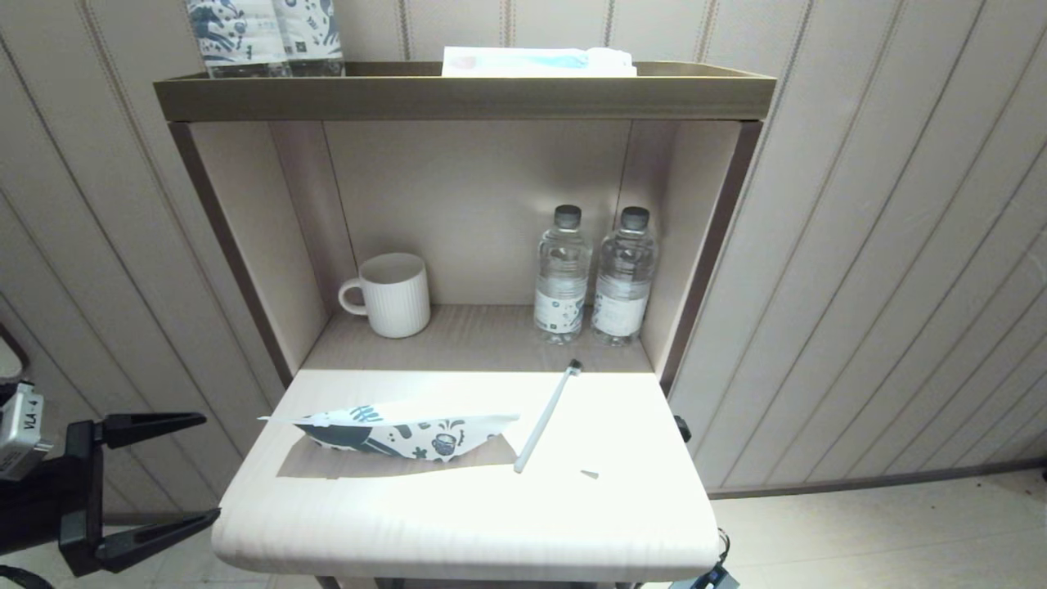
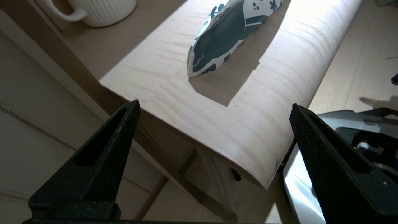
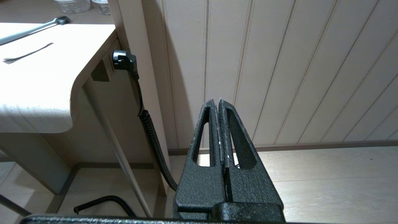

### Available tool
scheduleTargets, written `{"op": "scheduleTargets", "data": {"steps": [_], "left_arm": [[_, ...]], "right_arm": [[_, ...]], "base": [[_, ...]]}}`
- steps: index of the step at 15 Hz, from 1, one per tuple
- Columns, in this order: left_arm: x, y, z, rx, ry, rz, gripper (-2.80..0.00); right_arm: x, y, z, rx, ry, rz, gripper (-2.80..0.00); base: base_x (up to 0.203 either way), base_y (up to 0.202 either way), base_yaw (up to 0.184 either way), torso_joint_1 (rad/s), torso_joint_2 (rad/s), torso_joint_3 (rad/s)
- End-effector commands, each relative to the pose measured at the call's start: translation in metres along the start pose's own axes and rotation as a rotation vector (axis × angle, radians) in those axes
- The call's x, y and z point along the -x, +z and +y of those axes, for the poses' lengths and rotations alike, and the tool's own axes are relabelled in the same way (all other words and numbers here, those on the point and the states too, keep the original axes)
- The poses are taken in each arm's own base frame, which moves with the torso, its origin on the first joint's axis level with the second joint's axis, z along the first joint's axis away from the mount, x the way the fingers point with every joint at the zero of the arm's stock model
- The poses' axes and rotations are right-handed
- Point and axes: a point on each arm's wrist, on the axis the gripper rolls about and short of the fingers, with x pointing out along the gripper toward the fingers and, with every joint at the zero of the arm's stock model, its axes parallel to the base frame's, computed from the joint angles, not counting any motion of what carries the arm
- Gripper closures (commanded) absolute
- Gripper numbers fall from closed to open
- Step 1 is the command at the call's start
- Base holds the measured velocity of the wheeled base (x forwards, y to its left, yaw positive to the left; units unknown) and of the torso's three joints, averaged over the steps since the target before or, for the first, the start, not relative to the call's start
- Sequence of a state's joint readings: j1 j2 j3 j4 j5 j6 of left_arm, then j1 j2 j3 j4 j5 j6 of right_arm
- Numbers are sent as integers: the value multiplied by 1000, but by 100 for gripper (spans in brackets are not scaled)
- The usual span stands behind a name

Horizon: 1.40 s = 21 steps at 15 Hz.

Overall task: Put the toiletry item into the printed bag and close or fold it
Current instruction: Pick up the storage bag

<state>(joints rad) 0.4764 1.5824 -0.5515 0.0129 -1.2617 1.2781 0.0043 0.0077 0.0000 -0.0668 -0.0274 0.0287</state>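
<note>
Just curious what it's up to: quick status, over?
Left gripper open, off the table's left edge. Right gripper shut, parked low. Toothbrush beside printed bag, not bagged. Nothing in the way.

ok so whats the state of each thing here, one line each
toiletry item: lying loose on the table, outside the bag
printed bag: lying flat, not folded shut
left gripper: open, empty, off the table's left edge
right gripper: shut, empty, low beside the table
mug: upright on the shelf
two water bottles: upright, capped, side by side
</note>
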Motion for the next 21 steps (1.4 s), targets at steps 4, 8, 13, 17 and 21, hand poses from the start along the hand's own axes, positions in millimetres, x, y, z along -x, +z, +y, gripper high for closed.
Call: {"op": "scheduleTargets", "data": {"steps": [4, 8, 13, 17, 21], "left_arm": [[-13, 6, 2, -36, -64, -27, -280], [-32, 21, 4, -95, -153, -52, -280], [-50, 27, 0, -124, -219, -34, -280], [-64, 35, 5, -165, -255, -24, -280], [-83, 41, 4, -200, -311, -9, -280]], "right_arm": [[0, 0, 0, 0, 0, 1, 0], [0, 0, 0, 0, 0, 1, 0], [0, 0, 0, 0, 0, 1, 0], [0, 0, 0, 0, 0, 1, 0], [0, 0, 0, 0, 0, 1, 0]], "base": [[0, 0, 0, 0, 0, 0], [0, 0, 0, 0, 0, 0], [0, 0, 0, 0, 0, 0], [0, 0, 0, 0, 0, 0], [0, 0, 0, 0, 0, 0]]}}
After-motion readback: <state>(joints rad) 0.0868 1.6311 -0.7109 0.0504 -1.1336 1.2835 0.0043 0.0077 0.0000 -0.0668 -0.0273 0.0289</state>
